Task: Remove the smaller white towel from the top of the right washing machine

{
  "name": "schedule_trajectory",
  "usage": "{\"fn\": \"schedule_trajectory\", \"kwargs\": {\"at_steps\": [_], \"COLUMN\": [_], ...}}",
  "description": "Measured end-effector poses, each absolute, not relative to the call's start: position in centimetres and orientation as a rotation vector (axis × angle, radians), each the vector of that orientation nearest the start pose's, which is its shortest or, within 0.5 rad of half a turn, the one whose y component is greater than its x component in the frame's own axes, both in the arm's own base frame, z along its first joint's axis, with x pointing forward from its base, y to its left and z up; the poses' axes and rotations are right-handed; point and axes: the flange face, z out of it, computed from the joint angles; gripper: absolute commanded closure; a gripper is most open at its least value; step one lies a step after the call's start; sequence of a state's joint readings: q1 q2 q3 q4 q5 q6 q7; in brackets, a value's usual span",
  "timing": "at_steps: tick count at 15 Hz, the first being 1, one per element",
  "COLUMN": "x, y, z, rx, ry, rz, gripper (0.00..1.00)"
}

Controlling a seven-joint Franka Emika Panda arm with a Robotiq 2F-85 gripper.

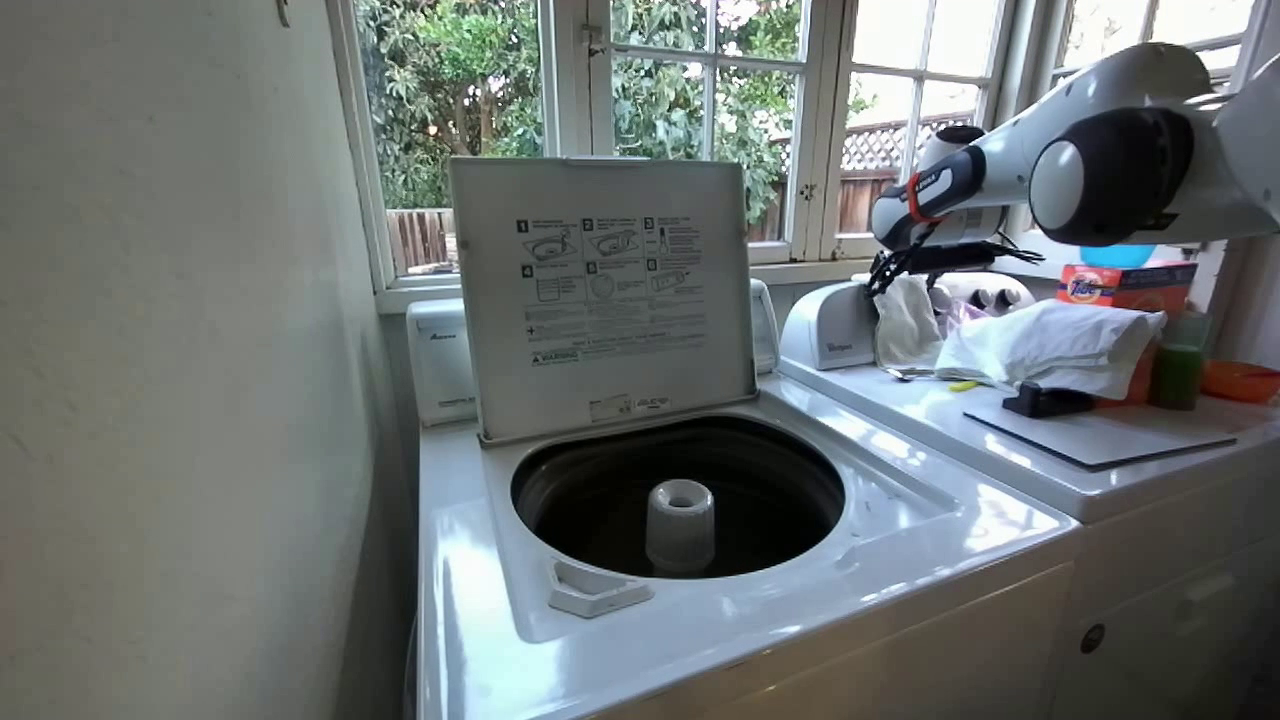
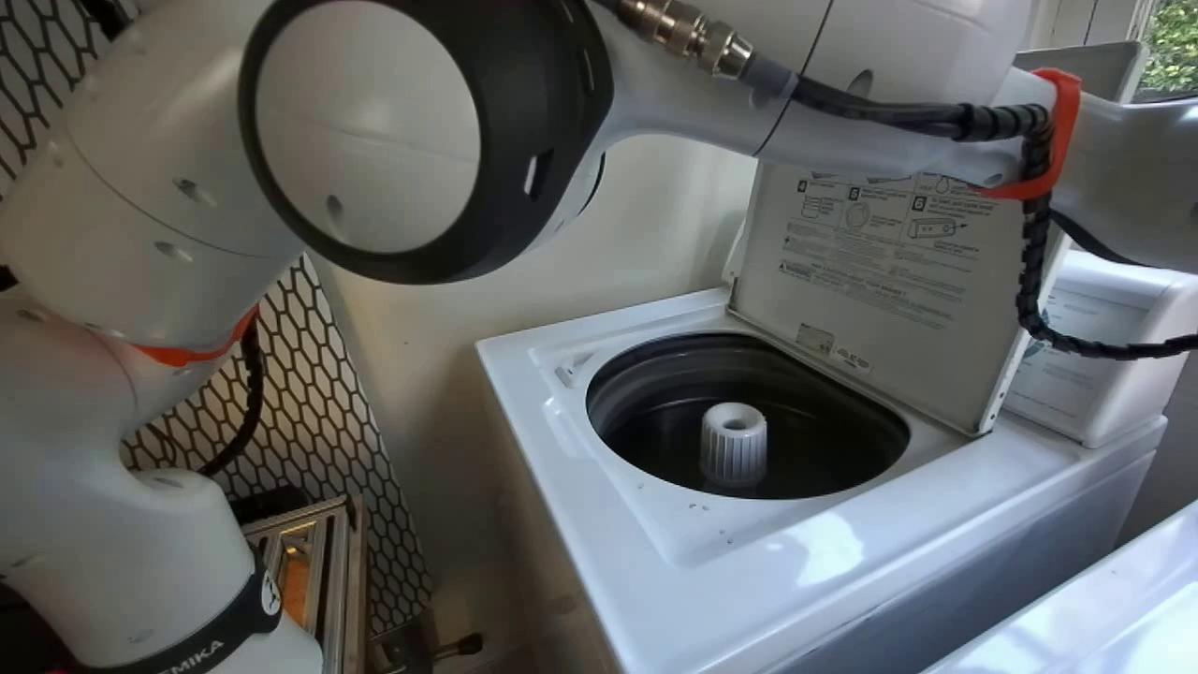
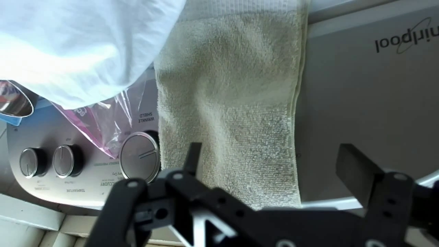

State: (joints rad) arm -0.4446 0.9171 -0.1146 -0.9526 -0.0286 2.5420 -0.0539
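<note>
On the right machine [image 1: 920,408], before its console [image 1: 830,315], a white cloth [image 1: 1060,340] is crowding the smaller towel [image 3: 229,99], which is draping down the console's face, likely light, soft and best pinched at its raised crease. The gripper [image 3: 272,156], jaws spread wide, is spanning the free edge, where bare console is leaving room.

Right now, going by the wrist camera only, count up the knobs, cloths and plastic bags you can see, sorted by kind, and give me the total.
Knobs: 3
Cloths: 2, a fuzzy towel and a smooth white cloth that runs out of frame
Plastic bags: 1, a see-through bag with a pink edge, partly hidden
Total: 6
</note>
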Motion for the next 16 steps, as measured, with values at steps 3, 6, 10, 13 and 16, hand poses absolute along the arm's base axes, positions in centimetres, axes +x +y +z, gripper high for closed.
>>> {"fn": "schedule_trajectory", "kwargs": {"at_steps": [3,6,10,13,16], "x": [72.5,72.7,73.6,74.2,74.5], "y": [-40.2,-40.2,-40.3,-40.4,-40.6], "z": [39.8,39.7,38.5,37.2,36.2], "rx": [-3.2,-3.196,-3.199,-3.207,-3.212], "ry": [0.664,0.664,0.666,0.682,0.704], "rz": [-1.052,-1.078,-1.109,-1.127,-1.146], "gripper": [0.0,0.0,0.0,0.0,0.29]}}
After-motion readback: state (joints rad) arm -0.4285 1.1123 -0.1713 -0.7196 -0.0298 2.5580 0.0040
